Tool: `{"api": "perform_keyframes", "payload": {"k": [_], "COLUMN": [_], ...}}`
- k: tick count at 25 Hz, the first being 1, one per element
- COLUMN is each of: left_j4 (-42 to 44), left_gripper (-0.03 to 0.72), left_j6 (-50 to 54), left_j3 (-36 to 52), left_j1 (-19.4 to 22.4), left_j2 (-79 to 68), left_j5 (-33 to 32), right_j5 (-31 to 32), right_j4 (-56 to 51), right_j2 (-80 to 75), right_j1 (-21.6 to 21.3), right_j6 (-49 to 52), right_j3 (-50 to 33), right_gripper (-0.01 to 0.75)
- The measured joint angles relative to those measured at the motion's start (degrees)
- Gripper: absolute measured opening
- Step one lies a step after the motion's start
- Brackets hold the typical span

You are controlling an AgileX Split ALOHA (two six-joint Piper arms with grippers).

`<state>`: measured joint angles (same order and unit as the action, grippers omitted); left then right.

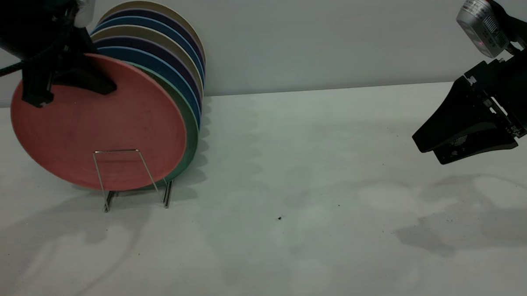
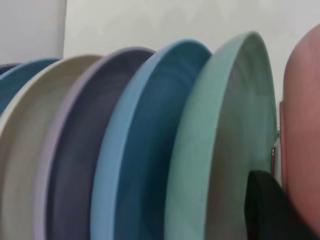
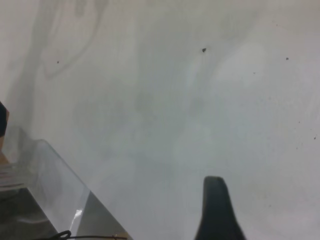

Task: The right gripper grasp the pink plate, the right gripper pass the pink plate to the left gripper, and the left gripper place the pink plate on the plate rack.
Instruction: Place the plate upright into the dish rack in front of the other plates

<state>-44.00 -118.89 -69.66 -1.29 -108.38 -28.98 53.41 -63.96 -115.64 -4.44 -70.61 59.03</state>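
The pink plate (image 1: 98, 127) stands on edge in the front slot of the plate rack (image 1: 101, 180), behind its front wire loop and in front of a teal-green plate (image 1: 191, 124). My left gripper (image 1: 74, 78) is at the plate's upper rim and shut on it. In the left wrist view one of its fingers (image 2: 270, 210) is between the teal-green plate (image 2: 225, 140) and the pink plate (image 2: 302, 125). My right gripper (image 1: 426, 153) hangs above the table at the far right, open and holding nothing. Only one of its fingers (image 3: 215, 210) shows in the right wrist view.
Several more plates in blue, purple and beige (image 1: 172, 59) fill the rack behind the teal-green one. The white table (image 1: 291, 186) stretches between the rack and the right arm. A pale wall (image 1: 329, 31) closes the back.
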Motion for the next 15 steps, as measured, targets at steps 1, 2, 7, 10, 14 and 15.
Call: {"api": "perform_keyframes", "payload": {"k": [1,2,7,10,14,15], "left_j4": [-0.1,-0.2,-0.4,-0.6,-2.5,-3.0], "left_gripper": [0.125,0.135,0.295,0.366,0.397,0.399], "left_j6": [0.0,0.0,0.1,0.1,0.1,0.1], "left_j3": [0.0,0.0,-0.1,-0.1,-0.1,-0.1], "left_j1": [0.0,0.0,0.0,0.0,0.0,0.0], "left_j2": [0.0,0.0,0.0,0.0,0.5,1.0], "left_j5": [-0.1,-0.2,-0.6,-0.7,-0.7,-0.7], "right_j5": [0.0,0.0,-0.1,-0.1,-0.1,-0.1], "right_j4": [0.0,0.0,0.0,0.0,0.0,0.0], "right_j2": [0.0,0.0,0.0,0.0,0.0,0.0], "right_j1": [0.0,0.0,0.0,0.0,0.0,0.0], "right_j6": [0.0,0.0,0.0,0.0,0.0,0.0], "right_j3": [0.0,0.0,0.0,0.0,0.0,0.0], "right_gripper": [0.532,0.532,0.532,0.532,0.532,0.532]}}
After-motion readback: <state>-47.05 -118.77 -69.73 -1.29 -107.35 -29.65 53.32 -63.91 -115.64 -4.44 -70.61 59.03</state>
